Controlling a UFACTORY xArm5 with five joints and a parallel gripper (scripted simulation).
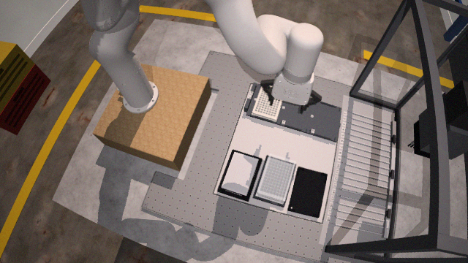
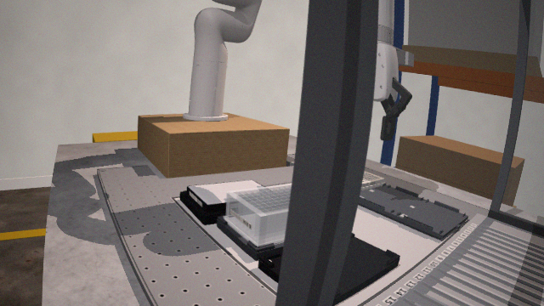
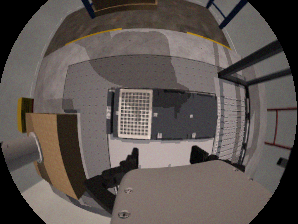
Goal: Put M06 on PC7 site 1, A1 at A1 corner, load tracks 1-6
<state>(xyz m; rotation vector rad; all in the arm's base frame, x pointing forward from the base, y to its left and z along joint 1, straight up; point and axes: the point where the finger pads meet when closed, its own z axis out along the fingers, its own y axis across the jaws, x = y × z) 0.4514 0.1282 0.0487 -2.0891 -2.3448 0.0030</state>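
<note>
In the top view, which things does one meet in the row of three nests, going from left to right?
M60, the flat plate in its black nest → M09, the clear deep-well block → the bare black nest S3, with no plate on it.

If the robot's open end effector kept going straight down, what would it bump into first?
Probably the dark grey flat plate carrier. The open black end effector hangs above it, pointing down, just beside the white 96-well plate on the carrier's handle end. Depth is hard to judge, so one finger might clip the plate's edge.
</note>
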